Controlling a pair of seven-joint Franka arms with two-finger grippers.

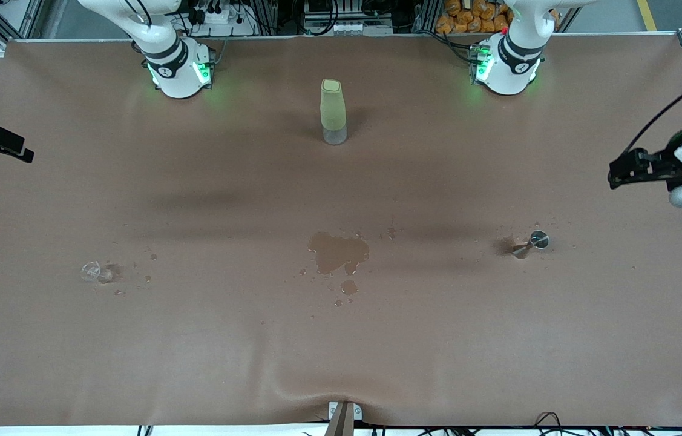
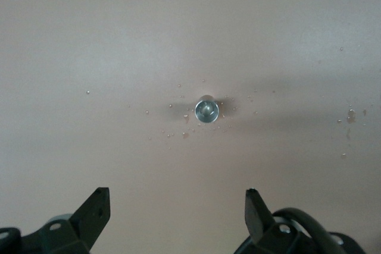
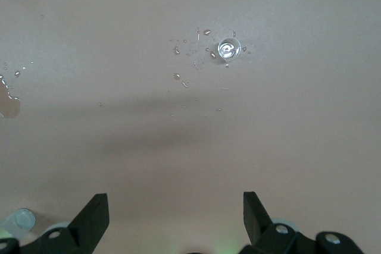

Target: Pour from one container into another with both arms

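The tiny clear cup (image 1: 94, 272) stands on the brown table toward the right arm's end, with droplets around it; the right wrist view shows it from above (image 3: 228, 49). The shiny metal jigger (image 1: 531, 242) stands toward the left arm's end, seen mouth-up in the left wrist view (image 2: 206, 111). My left gripper (image 1: 616, 174) hangs open and empty over the table's edge at its own end, apart from the jigger; its own view shows it too (image 2: 177, 206). My right gripper (image 1: 17, 151) is open and empty over the other end (image 3: 175, 206).
A tall pale-green bottle (image 1: 333, 112) stands mid-table between the two bases. A puddle of spilled liquid (image 1: 337, 253) with scattered drops lies at the table's middle, between cup and jigger. The brown cover is wrinkled at the front edge (image 1: 341, 399).
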